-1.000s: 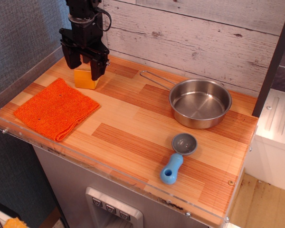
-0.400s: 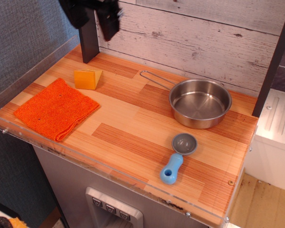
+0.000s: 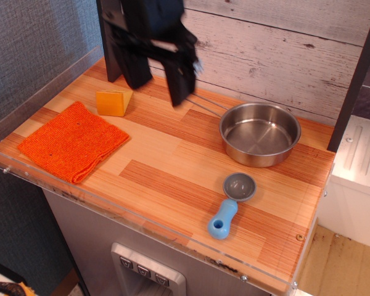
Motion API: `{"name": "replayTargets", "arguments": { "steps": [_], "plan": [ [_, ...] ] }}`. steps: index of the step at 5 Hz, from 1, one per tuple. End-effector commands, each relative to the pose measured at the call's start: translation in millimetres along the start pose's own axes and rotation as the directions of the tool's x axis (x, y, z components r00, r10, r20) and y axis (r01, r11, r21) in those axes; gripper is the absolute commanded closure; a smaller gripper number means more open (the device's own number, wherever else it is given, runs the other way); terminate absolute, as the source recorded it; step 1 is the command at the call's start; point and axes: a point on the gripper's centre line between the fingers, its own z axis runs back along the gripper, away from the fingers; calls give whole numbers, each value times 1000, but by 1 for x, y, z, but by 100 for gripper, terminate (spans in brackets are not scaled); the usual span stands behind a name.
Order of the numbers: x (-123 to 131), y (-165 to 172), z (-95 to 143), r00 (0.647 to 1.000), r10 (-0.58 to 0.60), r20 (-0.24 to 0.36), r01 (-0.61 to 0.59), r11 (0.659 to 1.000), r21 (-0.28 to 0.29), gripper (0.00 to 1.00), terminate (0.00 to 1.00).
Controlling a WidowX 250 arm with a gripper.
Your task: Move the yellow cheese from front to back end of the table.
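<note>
The yellow cheese (image 3: pixel 114 102), a small yellow-orange wedge, lies on the wooden table (image 3: pixel 172 166) near its back left end, just behind the orange cloth. My gripper (image 3: pixel 157 83) hangs well above the table, to the right of the cheese and apart from it. Its two black fingers (image 3: pixel 180 83) are spread wide with nothing between them. The gripper hides part of the pan's wire handle.
An orange knitted cloth (image 3: pixel 73 140) lies at the left. A steel pan (image 3: pixel 259 132) stands at the back right. A blue-handled grey scoop (image 3: pixel 230 203) lies near the front right. A clear acrylic rim (image 3: pixel 142 225) runs along the front edge. A plank wall stands behind.
The gripper let go of the cheese, rose off it, then swung right and came nearer the camera. The cheese stays where it was set down.
</note>
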Motion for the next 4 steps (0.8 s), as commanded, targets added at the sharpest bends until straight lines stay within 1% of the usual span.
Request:
{"name": "replayTargets", "arguments": {
  "steps": [1, 2, 3, 4],
  "plan": [
    [-17, -4, 6, 997, 30, -64, -31, 999, -7, 0, 0],
    [-27, 0, 13, 989, 84, -123, -79, 996, 43, 0, 0],
    [-27, 0, 13, 989, 84, -123, -79, 996, 43, 0, 0],
    [-27, 0, 13, 989, 84, -123, -79, 996, 43, 0, 100]
  ]
}}
